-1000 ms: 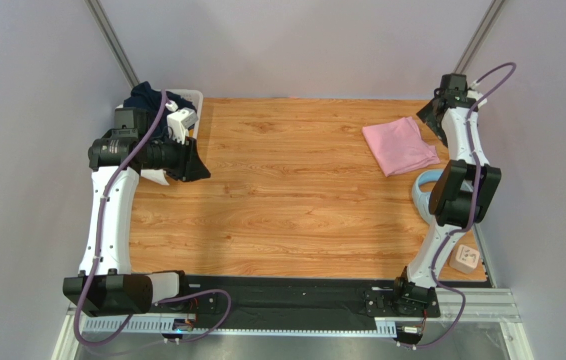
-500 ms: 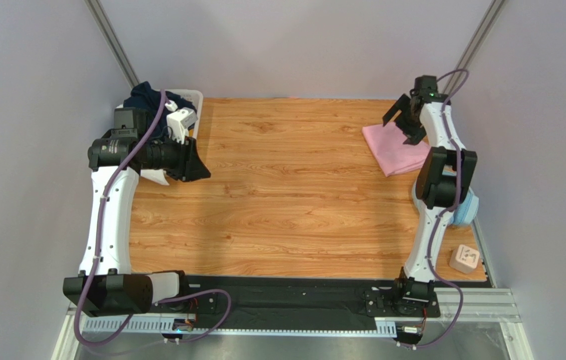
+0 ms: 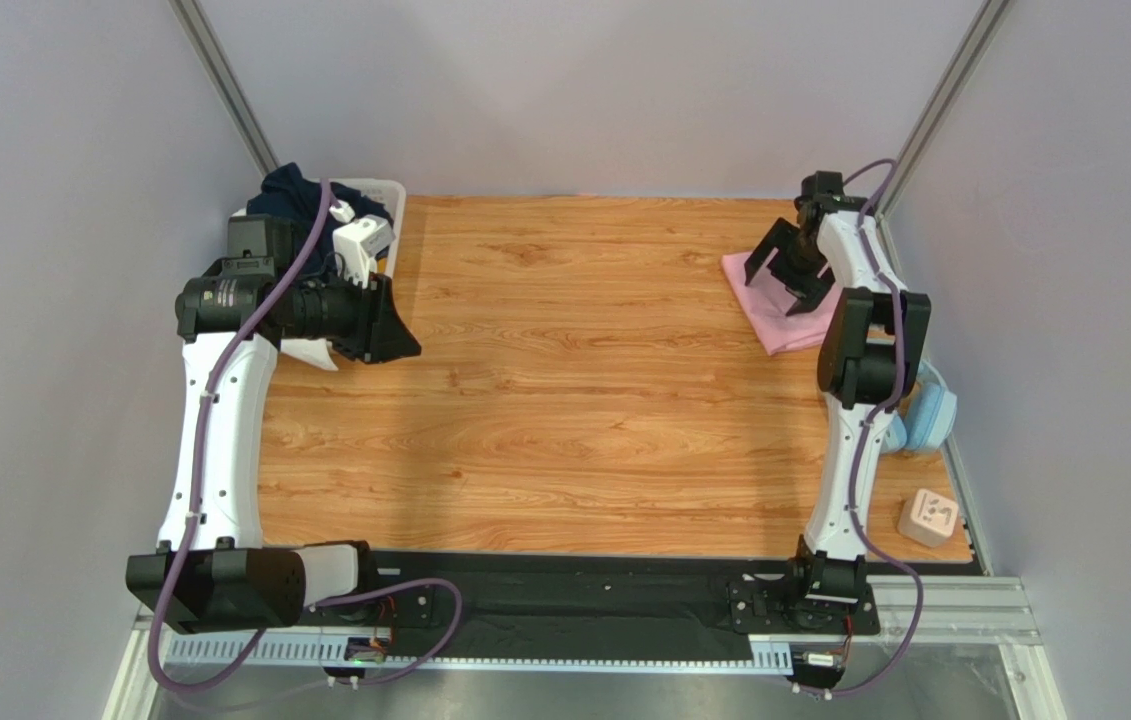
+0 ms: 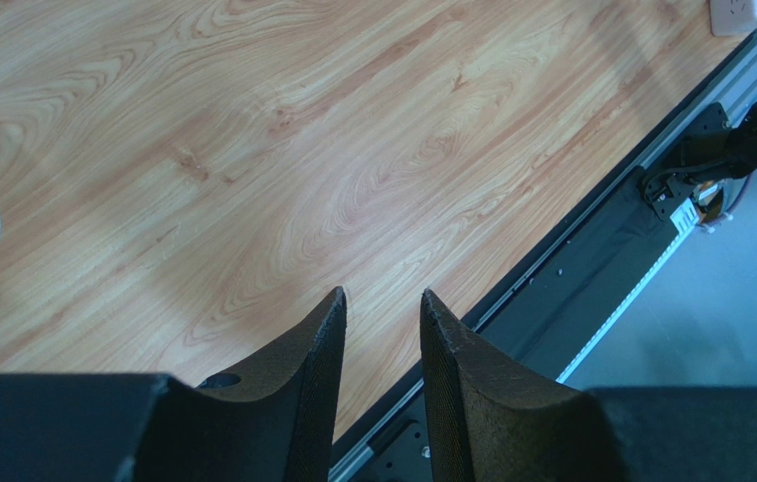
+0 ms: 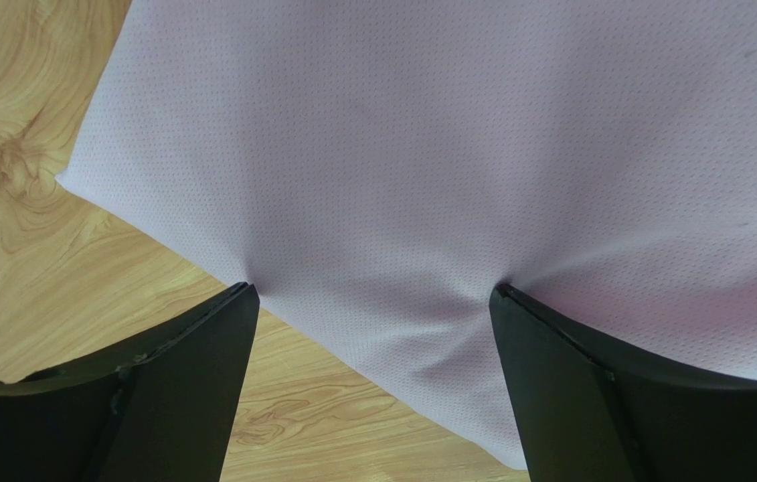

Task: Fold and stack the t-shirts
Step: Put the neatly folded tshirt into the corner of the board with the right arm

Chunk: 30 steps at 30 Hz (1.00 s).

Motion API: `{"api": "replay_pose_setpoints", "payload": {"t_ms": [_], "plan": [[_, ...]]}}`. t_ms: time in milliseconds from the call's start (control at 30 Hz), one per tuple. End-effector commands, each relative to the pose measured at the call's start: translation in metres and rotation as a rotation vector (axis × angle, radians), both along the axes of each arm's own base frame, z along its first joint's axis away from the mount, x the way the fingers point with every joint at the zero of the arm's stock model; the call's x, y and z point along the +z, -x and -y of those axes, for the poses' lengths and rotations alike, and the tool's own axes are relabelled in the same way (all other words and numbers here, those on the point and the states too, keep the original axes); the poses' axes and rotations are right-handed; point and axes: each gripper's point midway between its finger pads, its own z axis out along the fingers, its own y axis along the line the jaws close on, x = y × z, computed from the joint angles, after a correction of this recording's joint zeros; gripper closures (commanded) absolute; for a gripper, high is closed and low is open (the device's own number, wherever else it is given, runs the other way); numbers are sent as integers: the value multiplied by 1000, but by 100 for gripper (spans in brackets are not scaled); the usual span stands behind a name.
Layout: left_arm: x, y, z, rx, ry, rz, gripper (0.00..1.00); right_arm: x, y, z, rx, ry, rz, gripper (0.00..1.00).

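Observation:
The light pink t-shirt (image 3: 782,308) lies folded at the far right of the table. My right gripper (image 3: 788,285) is open and pressed down onto it; in the right wrist view both fingertips (image 5: 236,301) dent the pink cloth (image 5: 453,151) near its edge, with cloth between them. The dark navy t-shirt (image 3: 293,195) sits crumpled in the white basket (image 3: 388,195) at the far left. My left gripper (image 3: 394,333) hangs near the basket above bare wood, slightly open and empty (image 4: 382,301).
Light blue headphones (image 3: 924,417) lie at the right table edge behind the right arm. A small beige block (image 3: 929,518) sits at the near right corner. The black rail (image 3: 571,593) runs along the front edge.
My right gripper swung from near the table's right edge leftward and down onto the pink t-shirt. The headphones now show further out at the right. The left arm has not moved.

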Motion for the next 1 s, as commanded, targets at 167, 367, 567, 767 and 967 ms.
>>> {"api": "replay_pose_setpoints", "payload": {"t_ms": [167, 367, 567, 767, 967], "plan": [[24, 7, -7, -18, -33, 100, 60, -45, -15, 24, -111, -21, -71, 8], [22, 8, -9, -14, -42, 98, 60, -44, -22, 48, -212, -10, -51, 9], [25, 6, -10, -16, -42, 111, 60, -39, -18, 75, -311, 19, -41, 8], [22, 5, -10, -16, -41, 99, 60, -42, -22, 85, -363, 0, -29, 8], [21, 5, -11, -14, -46, 97, 60, -47, -37, 71, -360, -100, 8, 7]]}}
